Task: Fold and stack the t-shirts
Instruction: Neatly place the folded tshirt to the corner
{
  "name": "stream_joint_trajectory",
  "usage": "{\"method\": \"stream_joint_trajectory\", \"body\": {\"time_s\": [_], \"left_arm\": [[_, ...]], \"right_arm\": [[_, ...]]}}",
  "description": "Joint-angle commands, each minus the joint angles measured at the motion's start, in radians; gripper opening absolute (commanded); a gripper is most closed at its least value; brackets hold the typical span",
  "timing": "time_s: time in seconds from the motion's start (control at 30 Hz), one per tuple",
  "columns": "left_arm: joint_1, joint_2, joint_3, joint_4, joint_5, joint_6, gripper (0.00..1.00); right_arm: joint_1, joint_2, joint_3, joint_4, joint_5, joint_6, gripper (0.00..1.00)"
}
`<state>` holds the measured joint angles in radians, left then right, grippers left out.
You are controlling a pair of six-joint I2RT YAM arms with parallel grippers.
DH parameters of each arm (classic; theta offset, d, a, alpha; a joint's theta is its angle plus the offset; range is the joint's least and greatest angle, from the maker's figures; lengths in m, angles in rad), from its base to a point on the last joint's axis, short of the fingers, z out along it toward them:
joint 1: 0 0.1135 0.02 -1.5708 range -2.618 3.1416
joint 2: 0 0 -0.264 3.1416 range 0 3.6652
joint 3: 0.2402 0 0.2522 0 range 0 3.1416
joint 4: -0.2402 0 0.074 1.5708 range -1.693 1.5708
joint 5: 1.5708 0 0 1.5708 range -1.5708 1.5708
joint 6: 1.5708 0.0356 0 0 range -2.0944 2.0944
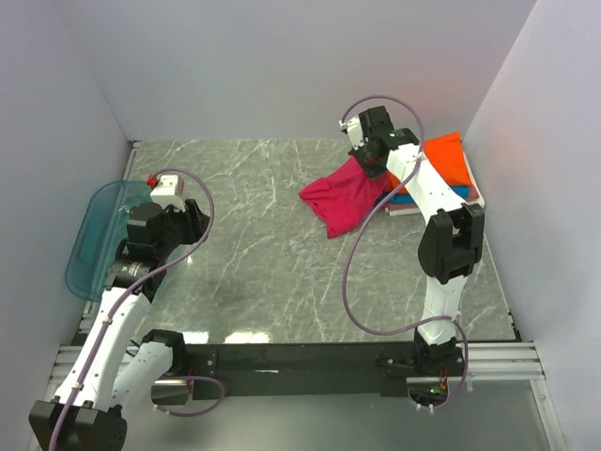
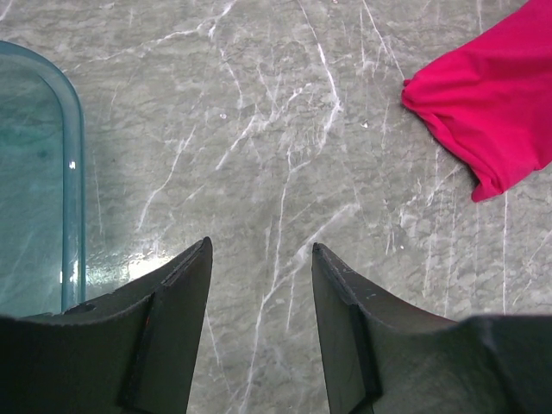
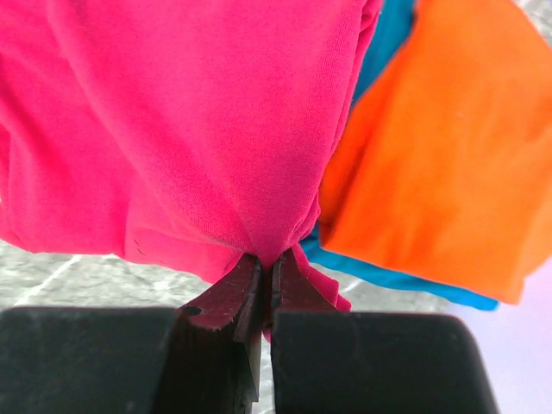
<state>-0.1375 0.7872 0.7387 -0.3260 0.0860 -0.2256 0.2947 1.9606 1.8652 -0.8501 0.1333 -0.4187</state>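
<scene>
Marble tabletop (image 1: pixel 263 244); magenta-red t-shirt (image 3: pixel 190 129) between right fingers (image 3: pixel 231 297)

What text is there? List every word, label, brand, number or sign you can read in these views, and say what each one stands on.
None: no word, label, brand, number or sign can be read in any view.
The magenta-red t-shirt, orange t-shirt, teal-blue t-shirt, blue tray, marble table, left arm and right arm all show no readable marks.

light: bright, even | glare: pale patches on table (image 1: pixel 235 334) near edge | shadows: soft | focus: sharp
</scene>
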Motion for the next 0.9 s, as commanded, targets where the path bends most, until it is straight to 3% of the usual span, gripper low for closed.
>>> {"method": "stream_joint_trajectory", "body": {"time_s": [0.0,0.43,0.87], "left_arm": [[0.007,-0.009,-0.007,0.030,0.021,0.019,0.55],[0.006,-0.002,-0.005,0.027,0.031,0.022,0.55],[0.006,-0.008,-0.004,0.027,0.032,0.025,0.55]], "right_arm": [[-0.034,-0.084,0.055,0.017,0.066,-0.025,0.00],[-0.074,-0.048,0.255,-0.013,0.137,-0.097,0.00],[-0.114,-0.055,0.313,-0.006,0.161,-0.112,0.00]]}}
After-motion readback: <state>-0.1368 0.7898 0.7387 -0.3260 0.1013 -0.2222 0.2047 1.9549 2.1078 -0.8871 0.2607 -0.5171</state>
